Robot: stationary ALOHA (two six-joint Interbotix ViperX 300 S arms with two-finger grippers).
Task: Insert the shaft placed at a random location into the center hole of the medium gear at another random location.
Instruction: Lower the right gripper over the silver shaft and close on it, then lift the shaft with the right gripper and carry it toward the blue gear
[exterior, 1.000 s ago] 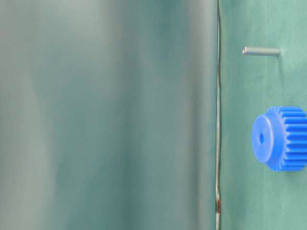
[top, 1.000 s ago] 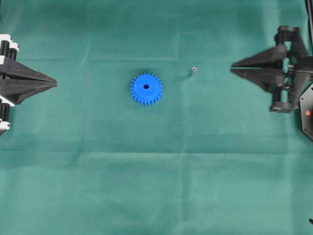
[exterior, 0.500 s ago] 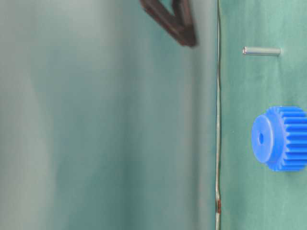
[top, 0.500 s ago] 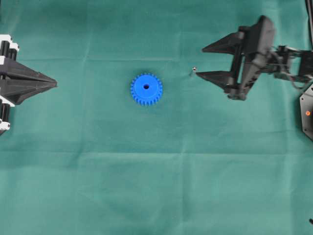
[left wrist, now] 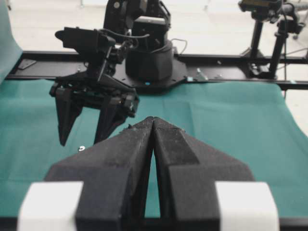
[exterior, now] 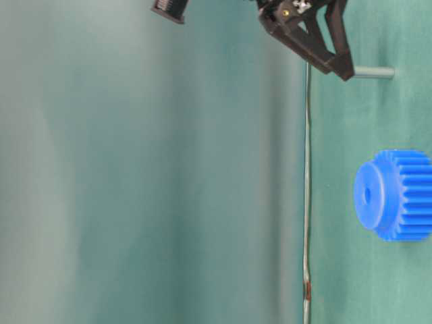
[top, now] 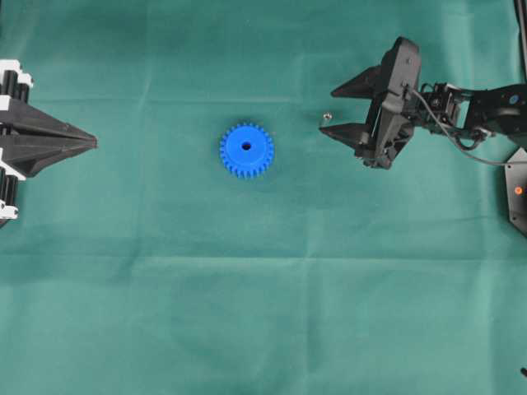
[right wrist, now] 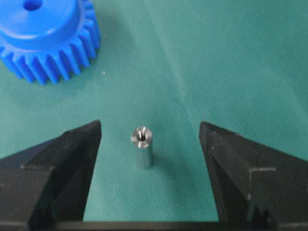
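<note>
The blue medium gear (top: 246,156) lies flat on the green cloth, its center hole (top: 246,146) facing up and empty. The tiny silvery shaft (top: 325,119) stands upright to the gear's right. My right gripper (top: 329,109) is open, with a finger on either side of the shaft and touching nothing. In the right wrist view the shaft (right wrist: 141,147) stands between the fingers of the right gripper (right wrist: 150,126), nearer the left one, with the gear (right wrist: 48,38) beyond. My left gripper (top: 93,142) is shut and empty at the left edge, and also shows in its wrist view (left wrist: 153,120).
The table-level view shows the shaft (exterior: 374,72) with a right finger (exterior: 341,67) beside it, and the gear (exterior: 395,194). A black unit with an orange dot (top: 517,189) sits at the right edge. The right arm's base (left wrist: 147,57) stands past the cloth.
My right arm has swung in from the right edge and come down around the shaft with its jaws open. The left arm, gear and shaft have not moved.
</note>
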